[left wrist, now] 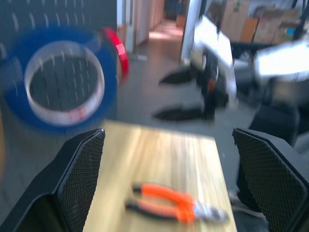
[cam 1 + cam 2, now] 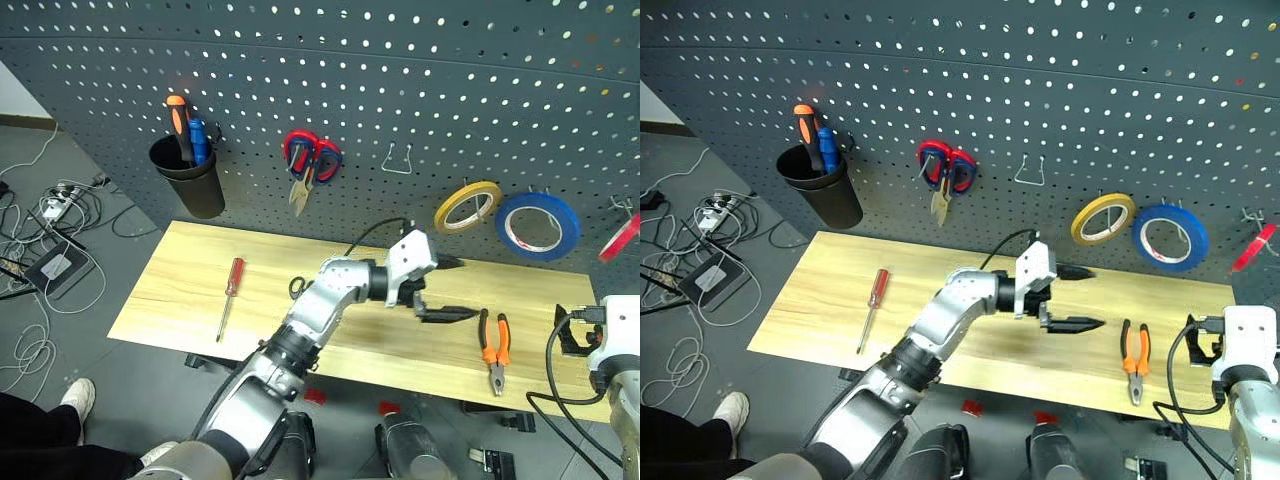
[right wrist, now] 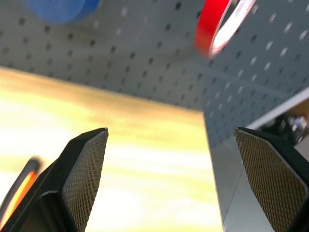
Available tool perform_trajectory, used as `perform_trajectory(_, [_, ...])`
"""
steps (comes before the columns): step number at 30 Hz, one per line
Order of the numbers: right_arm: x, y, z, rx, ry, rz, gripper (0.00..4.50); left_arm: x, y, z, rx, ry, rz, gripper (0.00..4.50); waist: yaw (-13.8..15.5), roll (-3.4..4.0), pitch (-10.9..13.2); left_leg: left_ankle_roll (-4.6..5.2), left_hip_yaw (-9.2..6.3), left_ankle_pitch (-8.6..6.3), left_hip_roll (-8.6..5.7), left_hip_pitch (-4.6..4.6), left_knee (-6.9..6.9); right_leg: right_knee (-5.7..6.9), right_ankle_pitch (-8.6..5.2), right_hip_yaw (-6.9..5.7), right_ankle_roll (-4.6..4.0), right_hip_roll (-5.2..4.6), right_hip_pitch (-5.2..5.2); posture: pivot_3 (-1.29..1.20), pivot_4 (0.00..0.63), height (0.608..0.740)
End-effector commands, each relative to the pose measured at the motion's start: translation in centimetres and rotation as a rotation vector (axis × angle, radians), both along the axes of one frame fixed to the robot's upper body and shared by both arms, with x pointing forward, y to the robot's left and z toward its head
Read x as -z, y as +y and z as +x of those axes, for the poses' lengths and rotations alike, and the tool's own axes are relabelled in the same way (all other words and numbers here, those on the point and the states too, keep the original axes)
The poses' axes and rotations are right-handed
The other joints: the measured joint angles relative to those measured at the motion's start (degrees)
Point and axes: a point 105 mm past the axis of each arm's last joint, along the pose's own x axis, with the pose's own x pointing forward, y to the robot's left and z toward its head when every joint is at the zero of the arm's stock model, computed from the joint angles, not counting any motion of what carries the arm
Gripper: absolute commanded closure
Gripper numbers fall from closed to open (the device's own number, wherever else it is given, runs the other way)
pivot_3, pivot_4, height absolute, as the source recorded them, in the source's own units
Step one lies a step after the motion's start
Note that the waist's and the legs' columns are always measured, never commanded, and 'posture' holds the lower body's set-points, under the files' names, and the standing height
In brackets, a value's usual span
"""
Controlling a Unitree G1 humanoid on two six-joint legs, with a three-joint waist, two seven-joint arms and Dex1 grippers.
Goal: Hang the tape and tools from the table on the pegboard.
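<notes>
While both grippers, left gripper (image 2: pixel 1068 297) and right gripper (image 3: pixel 169 183), are hanging wide apart and empty, the pliers (image 2: pixel 494 350) are lying near the table's (image 2: pixel 190 290) front-right edge, so a sloppy grab is risking knocking them off.

Grey floor (image 2: pixel 60 330) with tangled white cables (image 2: pixel 40 215) at left.

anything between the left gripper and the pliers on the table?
Nothing visible. The left gripper hangs open above the table, pointing toward the pliers, which lie alone on bare wood. The left wrist view shows them between its fingers.
</notes>
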Motion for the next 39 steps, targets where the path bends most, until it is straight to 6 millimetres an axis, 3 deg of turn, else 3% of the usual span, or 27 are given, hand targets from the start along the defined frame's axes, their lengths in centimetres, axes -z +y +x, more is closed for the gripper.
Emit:
perform_trajectory(1, [-0.1,2.1,0.3,-0.025,0.066,0.1,0.02,1.0,2.0,-1.2,0.019,-0.018,0.052,0.0,-0.4,-0.07,0.0,0.0,-0.07,0.0,0.02,0.03,0.0,0.0,0.0,0.01,0.0,0.04,0.06,-0.22,0.307,0.74])
perform_trajectory(7, [1.0,4.2,1.2,0.002,0.2,0.281,0.02,3.4,6.4,-1.8,-0.046,0.007,0.151,0.0,-0.2,-0.16,1.5,0.0,-0.23,0.0,0.49,0.18,0.06,-0.15,0.0,0.08,0.0,0.25,0.41,-0.19,0.359,0.74])
perform_trajectory(14, [1.2,4.1,1.5,0.037,0.291,0.312,0.02,3.6,8.7,-2.1,-0.134,0.043,0.169,0.0,1.1,-0.23,4.0,0.0,-0.66,0.0,0.52,0.25,0.11,0.12,0.0,-0.04,0.0,0.29,0.37,-0.15,0.39,0.74])
perform_trajectory(25, [2.7,3.9,1.9,0.068,0.352,0.342,0.02,2.6,7.2,-1.9,-0.173,0.026,0.126,0.0,2.1,-0.63,5.8,0.0,-0.66,0.01,0.7,0.18,0.11,0.03,0.0,-0.06,0.0,0.42,0.26,-0.1,0.423,0.74])
perform_trajectory(39, [4.0,2.9,4.6,0.18,0.347,0.433,0.02,1.8,5.8,-2.8,-0.103,0.003,0.117,0.0,2.9,-0.67,8.0,-0.02,-0.24,0.02,0.85,0.07,0.11,0.1,0.0,0.02,0.0,0.41,-0.1,-0.08,0.448,0.74])
